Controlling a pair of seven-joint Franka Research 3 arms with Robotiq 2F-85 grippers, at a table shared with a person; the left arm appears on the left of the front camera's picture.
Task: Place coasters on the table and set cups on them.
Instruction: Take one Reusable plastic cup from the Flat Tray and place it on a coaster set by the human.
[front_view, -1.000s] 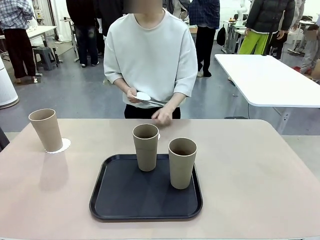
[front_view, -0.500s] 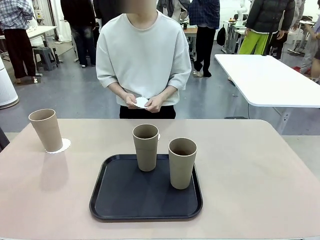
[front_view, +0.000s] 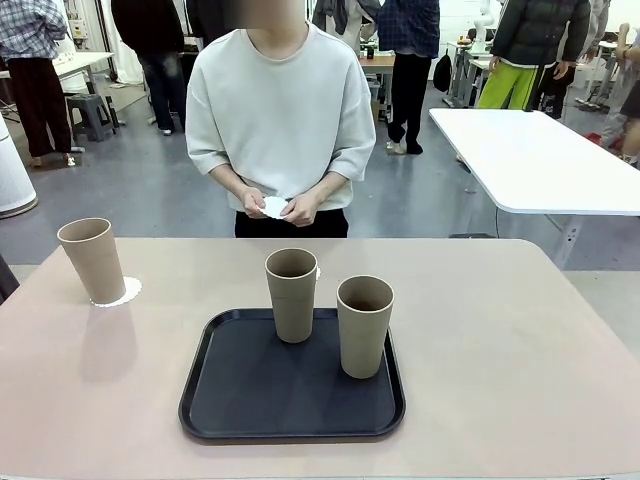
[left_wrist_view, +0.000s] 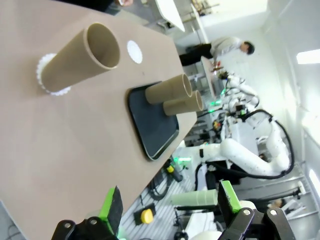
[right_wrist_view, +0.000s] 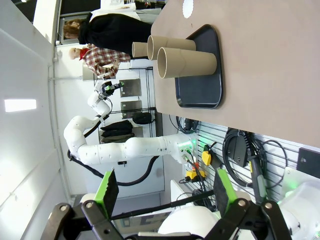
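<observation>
1. Left claw (left_wrist_view: 170, 202): jaws spread wide, nothing in them. It hangs off my near left corner of the table (front_view: 520, 340) and looks across it. It is just starting to move.

2. Right claw (right_wrist_view: 166, 190): jaws spread wide, empty. It is held back off the near edge, likely because there is nothing for it to lift yet.

3. First cup (front_view: 92, 260): upright near the far left corner, standing on the first coaster (front_view: 125, 292), whose lacy rim shows around the base. This set looks finished.

4. Second coaster (left_wrist_view: 134, 51): flat and bare on the table, just past the far edge of the tray (front_view: 250, 400), toward the middle of the far edge. I judge it is laid there to receive a cup.

5. Second cup (front_view: 291, 295): upright at the tray's far edge, close to the bare coaster and probably the one meant for it.

6. Third cup (front_view: 365, 325): upright on the tray's right half, just beside the second. It has no coaster on the table yet.

7. Third coaster (front_view: 275, 207): held in the person's hands (front_view: 302, 210) at waist height beyond the far edge, not yet laid down. I read this as the reason the right claw waits.
</observation>
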